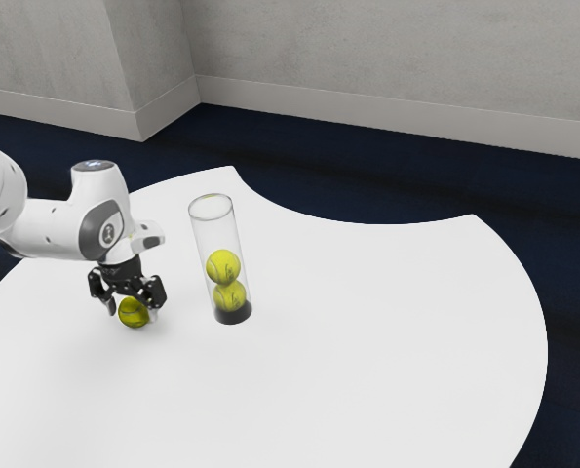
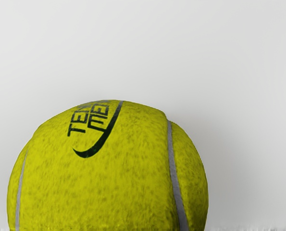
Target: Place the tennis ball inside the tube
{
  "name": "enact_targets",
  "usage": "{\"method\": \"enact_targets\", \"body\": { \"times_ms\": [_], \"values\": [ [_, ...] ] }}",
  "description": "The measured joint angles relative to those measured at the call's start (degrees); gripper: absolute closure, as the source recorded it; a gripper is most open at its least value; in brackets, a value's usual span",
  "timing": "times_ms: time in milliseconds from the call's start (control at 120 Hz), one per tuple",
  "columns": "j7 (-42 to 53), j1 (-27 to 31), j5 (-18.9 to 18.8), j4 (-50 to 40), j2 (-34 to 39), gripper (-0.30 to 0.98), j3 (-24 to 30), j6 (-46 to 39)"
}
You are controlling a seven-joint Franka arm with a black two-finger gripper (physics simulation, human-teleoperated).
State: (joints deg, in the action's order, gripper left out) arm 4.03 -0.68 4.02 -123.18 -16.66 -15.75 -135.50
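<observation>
In the exterior view, our gripper (image 1: 133, 310) hangs low toward that view's left of the tube (image 1: 213, 229), fingers apart around the tennis ball (image 1: 134, 318), which lies outside the tube on the white table (image 1: 367, 331). Two other balls (image 1: 223, 267) sit stacked inside the tube. In our wrist view, the tennis ball shows dark lettering and pale seams.

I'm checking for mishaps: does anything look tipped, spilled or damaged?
Nothing stands out: the clear tube stands upright with two balls inside, and the third tennis ball sits under the gripper.
</observation>
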Motion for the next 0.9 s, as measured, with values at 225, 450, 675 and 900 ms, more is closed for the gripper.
{"method": "enact_targets", "body": {
  "times_ms": [225,450,675,900],
  "values": [
    [-0.4,0.5,0.1,0.1,-0.6,0.00,-0.3,-0.2],
    [-0.1,0.5,-1.2,1.5,-1.3,0.00,-0.3,-1.5],
    [0.2,1.2,-1.2,1.7,-3.0,0.00,-0.2,-2.3],
    [0.4,1.4,-1.4,2.0,-3.1,0.25,-0.3,-2.6]
  ]
}}
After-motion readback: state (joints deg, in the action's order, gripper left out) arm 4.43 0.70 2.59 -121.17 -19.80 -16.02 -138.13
